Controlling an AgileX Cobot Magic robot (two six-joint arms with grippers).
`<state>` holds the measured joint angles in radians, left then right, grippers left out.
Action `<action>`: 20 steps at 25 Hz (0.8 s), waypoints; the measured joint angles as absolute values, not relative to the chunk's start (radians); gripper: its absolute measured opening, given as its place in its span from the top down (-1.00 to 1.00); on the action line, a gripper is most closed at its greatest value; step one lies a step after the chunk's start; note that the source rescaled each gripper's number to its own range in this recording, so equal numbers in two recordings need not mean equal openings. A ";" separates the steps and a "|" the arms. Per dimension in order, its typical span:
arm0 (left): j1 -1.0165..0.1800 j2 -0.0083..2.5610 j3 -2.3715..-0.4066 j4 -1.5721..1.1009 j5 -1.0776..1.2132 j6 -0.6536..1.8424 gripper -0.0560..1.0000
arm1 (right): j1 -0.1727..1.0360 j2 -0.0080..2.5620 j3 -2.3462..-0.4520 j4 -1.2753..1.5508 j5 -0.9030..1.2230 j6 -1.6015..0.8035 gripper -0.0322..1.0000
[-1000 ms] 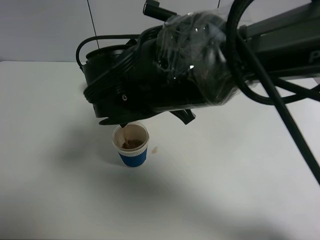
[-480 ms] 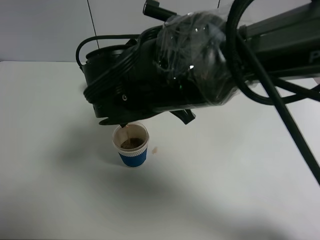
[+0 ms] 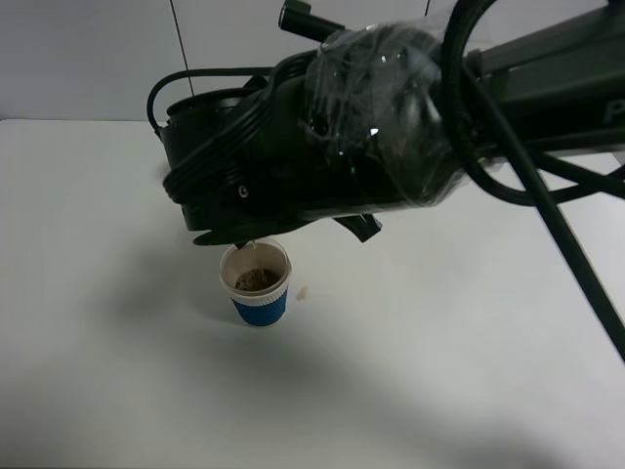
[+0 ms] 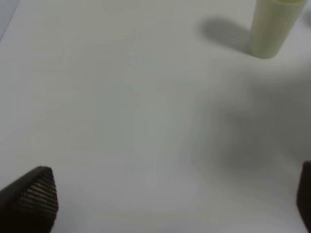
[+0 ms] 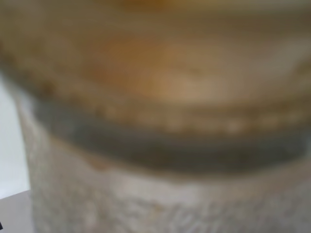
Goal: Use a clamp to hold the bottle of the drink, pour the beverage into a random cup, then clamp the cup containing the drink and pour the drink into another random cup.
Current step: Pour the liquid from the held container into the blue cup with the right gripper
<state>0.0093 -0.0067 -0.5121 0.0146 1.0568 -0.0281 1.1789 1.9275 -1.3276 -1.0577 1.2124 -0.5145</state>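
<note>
A blue paper cup (image 3: 258, 283) with a white rim stands on the white table (image 3: 439, 342) and holds brown drink. My right arm (image 3: 391, 117) reaches across and hangs right over it. The right gripper (image 3: 239, 233) is just above the cup's rim; what it holds is hidden under the arm in the high view. The right wrist view is filled by a blurred pale cup (image 5: 155, 121) with brown drink, held close to the camera. My left gripper (image 4: 165, 204) is open and empty above bare table; both of its fingertips (image 4: 31, 196) show.
A pale cream cylinder (image 4: 272, 26) stands on the table ahead of the left gripper; I cannot tell if it is a cup or the bottle. A small brown drop (image 3: 304, 292) lies on the table right of the blue cup. Black cables (image 3: 547, 205) hang from the right arm.
The brown stream falling from under the right gripper into the blue cup has thinned to almost nothing. Neither arm has visibly moved.
</note>
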 joint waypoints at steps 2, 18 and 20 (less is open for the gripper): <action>0.009 -0.007 -0.512 0.015 1.057 -0.028 -1.00 | 1.180 1.928 -1.328 -1.065 1.212 -0.514 0.91; 0.009 -0.007 -0.512 0.015 1.057 -0.027 -1.00 | 1.194 1.928 -1.328 -1.128 1.212 -0.514 0.91; 0.009 -0.007 -0.512 0.015 1.057 -0.027 -1.00 | 1.200 1.928 -1.328 -1.129 1.212 -0.514 0.91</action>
<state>0.0093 -0.0067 -0.5121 0.0146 1.0568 -0.0271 1.2005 1.9275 -1.3276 -1.1291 1.2124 -0.5145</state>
